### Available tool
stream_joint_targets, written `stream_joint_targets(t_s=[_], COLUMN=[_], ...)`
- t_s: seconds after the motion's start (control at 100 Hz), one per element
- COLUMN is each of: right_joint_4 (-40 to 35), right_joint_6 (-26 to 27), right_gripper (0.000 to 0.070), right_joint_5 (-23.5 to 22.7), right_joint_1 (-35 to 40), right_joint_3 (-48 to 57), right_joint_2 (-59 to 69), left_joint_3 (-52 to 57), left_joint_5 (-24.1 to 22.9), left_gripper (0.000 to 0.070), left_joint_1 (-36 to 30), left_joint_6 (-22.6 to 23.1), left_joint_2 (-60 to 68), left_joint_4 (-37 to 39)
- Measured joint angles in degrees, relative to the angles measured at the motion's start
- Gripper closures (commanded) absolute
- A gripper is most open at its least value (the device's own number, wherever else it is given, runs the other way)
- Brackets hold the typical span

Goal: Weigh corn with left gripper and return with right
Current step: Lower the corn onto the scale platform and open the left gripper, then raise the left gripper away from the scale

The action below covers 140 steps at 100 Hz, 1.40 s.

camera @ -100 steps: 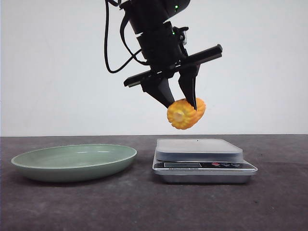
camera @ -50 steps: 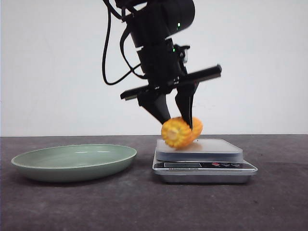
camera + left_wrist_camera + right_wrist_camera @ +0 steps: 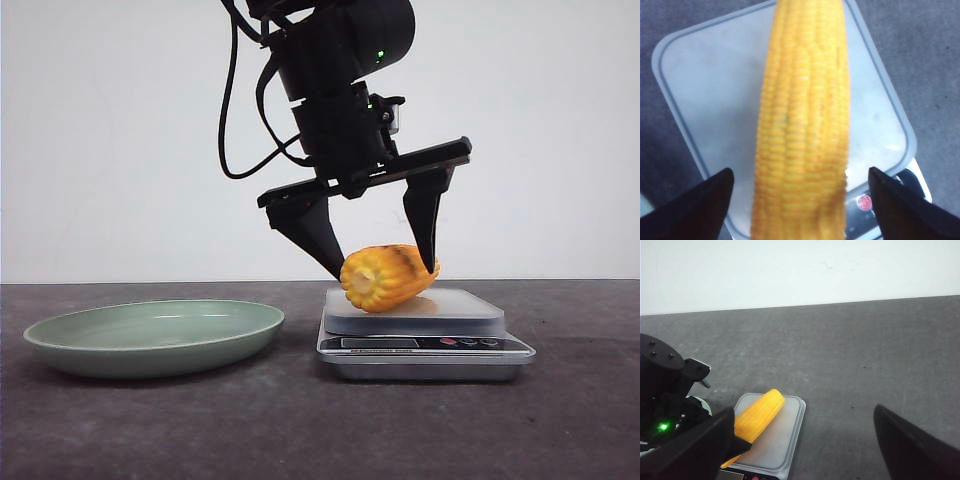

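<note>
The yellow-orange corn (image 3: 388,277) lies on its side on the pale platform of the kitchen scale (image 3: 470,305), its pale cut end toward the camera. My left gripper (image 3: 383,268) is open and straddles the corn, one finger on each side, with gaps to the cob. In the left wrist view the corn (image 3: 802,125) runs lengthwise between the two black fingertips (image 3: 707,200), over the scale (image 3: 705,95). My right gripper (image 3: 805,450) is open and empty, off the front view. It looks down on the corn (image 3: 760,415) and scale (image 3: 785,435).
A shallow green plate (image 3: 155,335) sits on the dark table to the left of the scale. The scale's display and buttons (image 3: 470,342) face the front. A white wall stands behind the table.
My left gripper lowered the corn from the air onto the scale, then opened its jaws. The corn now rests on the platform, released.
</note>
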Motion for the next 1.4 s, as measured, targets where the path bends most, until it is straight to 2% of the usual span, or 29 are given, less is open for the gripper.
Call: stream_joint_targets(t_s=[0.11,0.31,0.48,0.6,0.83,0.97,1.14,1.22,1.4], right_joint_4=[0.0,-0.2,-0.3,-0.5,-0.5,0.2,0.4,0.6,4.5], right_joint_6=[0.0,0.0,0.0,0.0,0.0,0.0,0.0,0.0,0.3], right_gripper=[0.0137,0.0137,0.0137,0.0137,0.0137,0.0137,0.0137,0.0136,0.0136], right_joint_5=[0.0,0.0,-1.0,-1.4,-1.4,-1.4,-1.4,-1.4,-1.4], right_joint_1=[0.0,0.0,0.3,1.5,5.0,6.4,8.5,9.6,13.3], right_joint_3=[0.0,0.0,0.0,0.0,0.0,0.0,0.0,0.0,0.0], right_joint_2=[0.0,0.0,0.0,0.0,0.8,2.6,5.1,6.5,9.9], left_joint_3=[0.5,3.5,3.6,3.6,3.6,3.6,3.4,2.6,-3.2], left_joint_5=[-0.7,-7.8,-15.1,-16.4,-17.5,-19.0,-22.2,-23.9,-24.0], left_gripper=[0.0176,0.0180,0.0185,0.0185,0.0185,0.0186,0.0190,0.0189,0.0189], left_joint_1=[-0.3,1.3,7.4,13.5,23.8,24.2,24.2,24.2,24.2], left_joint_6=[1.8,7.3,11.7,12.9,12.9,12.0,8.5,6.6,1.9], left_joint_2=[-3.9,-19.0,-33.6,-43.1,-58.5,-65.6,-73.1,-77.2,-87.3], left_joint_4=[-0.5,-1.2,-3.7,-8.2,-22.0,-30.9,-38.0,-40.9,-44.1])
